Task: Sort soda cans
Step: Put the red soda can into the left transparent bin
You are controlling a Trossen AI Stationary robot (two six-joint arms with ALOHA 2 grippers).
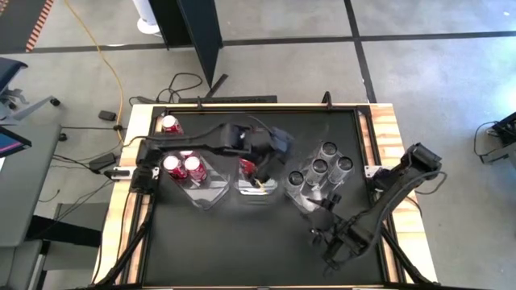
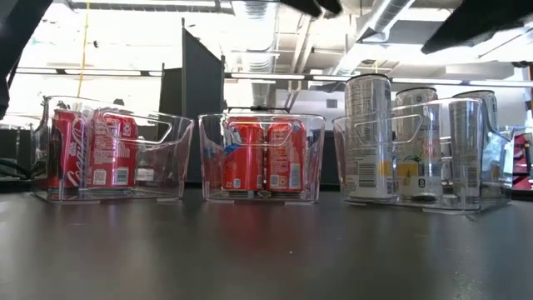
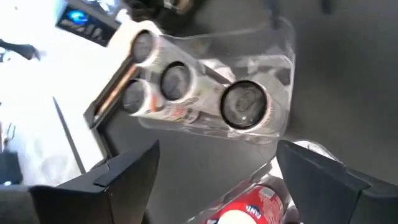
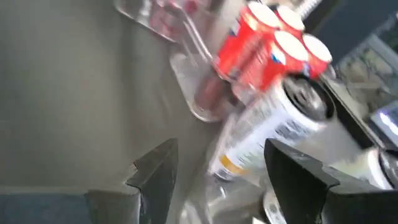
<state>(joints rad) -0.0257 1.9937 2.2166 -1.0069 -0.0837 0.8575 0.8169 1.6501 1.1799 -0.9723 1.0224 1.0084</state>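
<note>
We judge sorting nearly done: red cans sit in 2 bins, silver cans in a third, 1 red can left on the bench. Both jaws stand open, empty.

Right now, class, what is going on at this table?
A two-armed robot is sorting soda cans into three clear bins. The left gripper hangs open above the middle bin, over red cans. The right gripper waits open near the right bin of silver cans. One red can stands outside the bins.
</note>
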